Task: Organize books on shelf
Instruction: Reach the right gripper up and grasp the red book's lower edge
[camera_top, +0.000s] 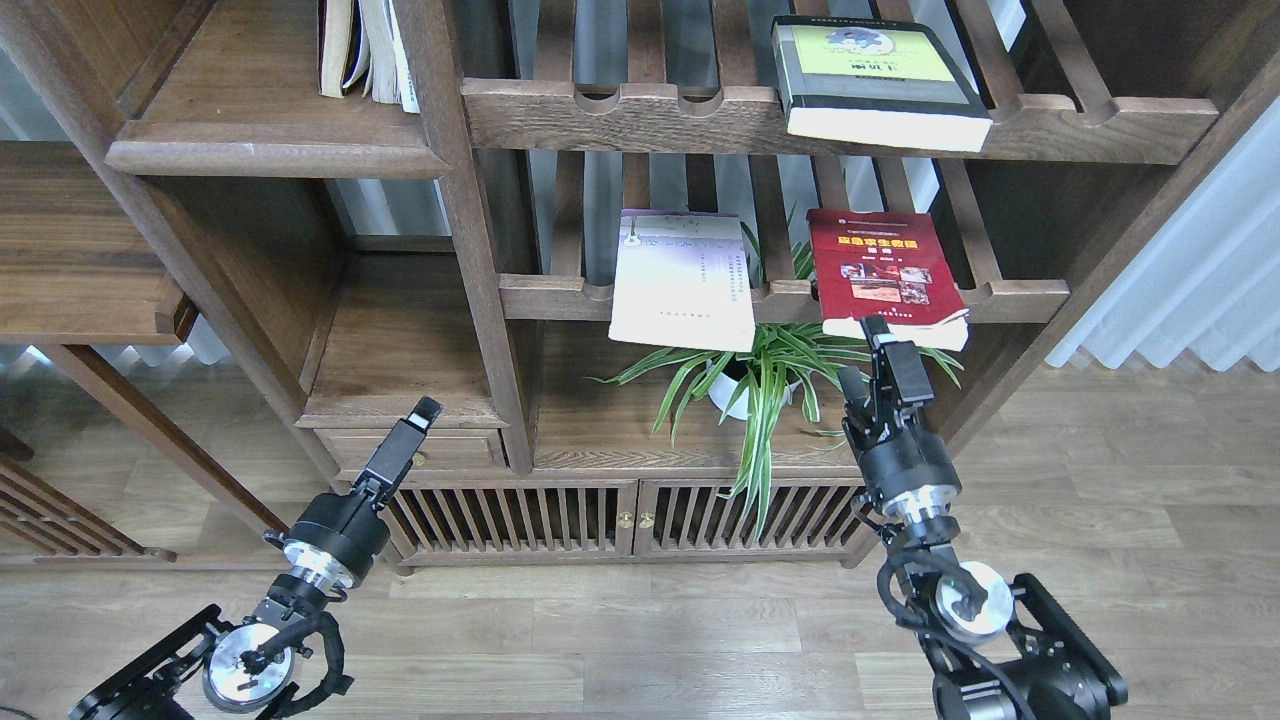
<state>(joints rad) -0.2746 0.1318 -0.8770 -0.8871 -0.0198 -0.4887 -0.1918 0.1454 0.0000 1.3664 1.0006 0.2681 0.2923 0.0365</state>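
The red paperback (885, 272) lies flat on the lower slatted rack, its front edge overhanging the rail. The lavender-white paperback (683, 282) lies to its left on the same rack. The thick yellow-green book (872, 78) lies on the upper slatted rack. The solid dark-brown shelf (262, 140) is at the upper left. My right gripper (864, 352) is open just below the red book's front edge, with its upper fingertip (877, 326) at that edge. My left gripper (424, 410) is low at the left, in front of the drawer, holding nothing; its fingers show as one bar.
Several books (362, 48) stand at the right end of the solid shelf. A potted spider plant (760, 385) sits under the lower rack, its leaves beside my right gripper. A slatted cabinet (625, 515) runs along the bottom. A curtain (1190, 260) hangs at the right.
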